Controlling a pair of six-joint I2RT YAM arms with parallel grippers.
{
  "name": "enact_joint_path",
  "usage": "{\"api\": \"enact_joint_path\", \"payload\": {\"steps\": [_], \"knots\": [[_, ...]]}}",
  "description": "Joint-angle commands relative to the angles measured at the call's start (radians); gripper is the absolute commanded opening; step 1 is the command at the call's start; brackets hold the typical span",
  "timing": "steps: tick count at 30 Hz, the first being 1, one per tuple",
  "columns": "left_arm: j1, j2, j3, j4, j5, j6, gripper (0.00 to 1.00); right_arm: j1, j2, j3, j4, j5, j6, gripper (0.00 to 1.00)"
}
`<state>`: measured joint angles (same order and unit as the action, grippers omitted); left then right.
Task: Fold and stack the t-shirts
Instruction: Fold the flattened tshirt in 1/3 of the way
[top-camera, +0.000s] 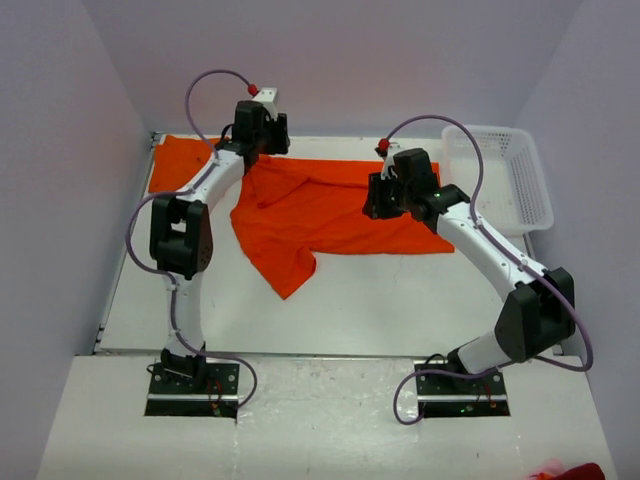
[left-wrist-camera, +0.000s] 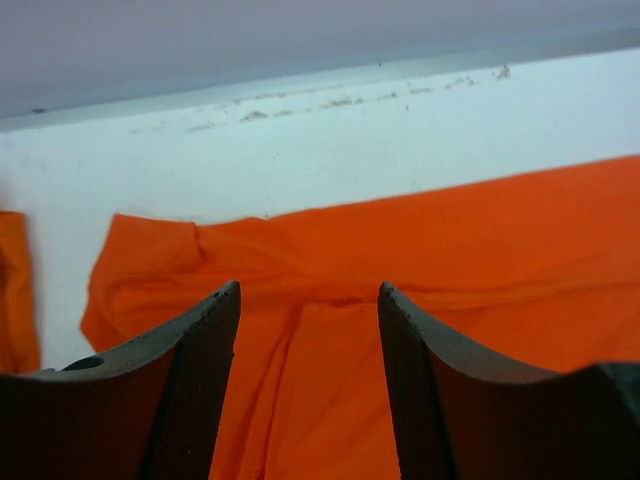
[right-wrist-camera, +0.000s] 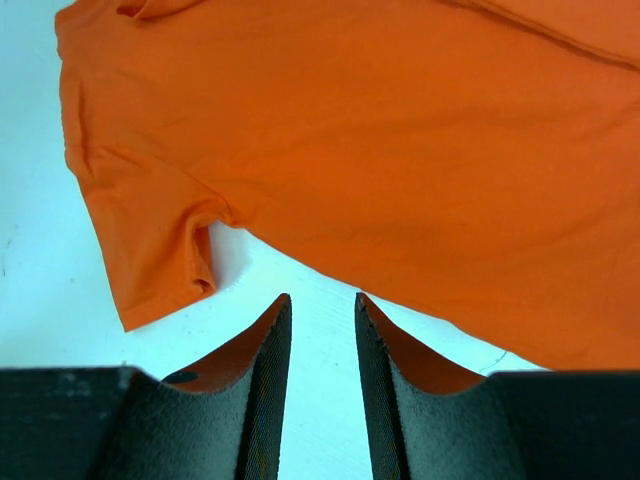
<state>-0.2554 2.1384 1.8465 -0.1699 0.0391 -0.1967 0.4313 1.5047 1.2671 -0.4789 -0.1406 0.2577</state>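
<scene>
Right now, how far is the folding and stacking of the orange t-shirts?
Done: perhaps one orange t-shirt, lying flat in the far left corner; whether it is folded I cannot tell. In hand: nothing; the left gripper and right gripper both hang open and empty by the rumpled t-shirt in the middle. Left: fold that shirt and stack it.

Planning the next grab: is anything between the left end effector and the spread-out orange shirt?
Nothing visible. The left end effector hangs open right over the spread t-shirt, with only bare cloth beneath it.
</scene>
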Motion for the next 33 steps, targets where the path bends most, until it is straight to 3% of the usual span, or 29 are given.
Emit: {"api": "enact_joint_path", "payload": {"steps": [1, 7, 33], "knots": [[0.008, 0.06, 0.052, -0.063, 0.151, -0.026, 0.58, 0.004, -0.061, -0.002, 0.019, 0.041, -0.003, 0.33], [-0.002, 0.141, 0.123, -0.105, 0.177, -0.03, 0.58, 0.003, -0.066, 0.0, 0.014, 0.087, 0.017, 0.32], [-0.024, 0.242, 0.109, -0.103, 0.111, 0.005, 0.54, 0.003, -0.09, -0.017, 0.023, 0.104, 0.028, 0.31]]}}
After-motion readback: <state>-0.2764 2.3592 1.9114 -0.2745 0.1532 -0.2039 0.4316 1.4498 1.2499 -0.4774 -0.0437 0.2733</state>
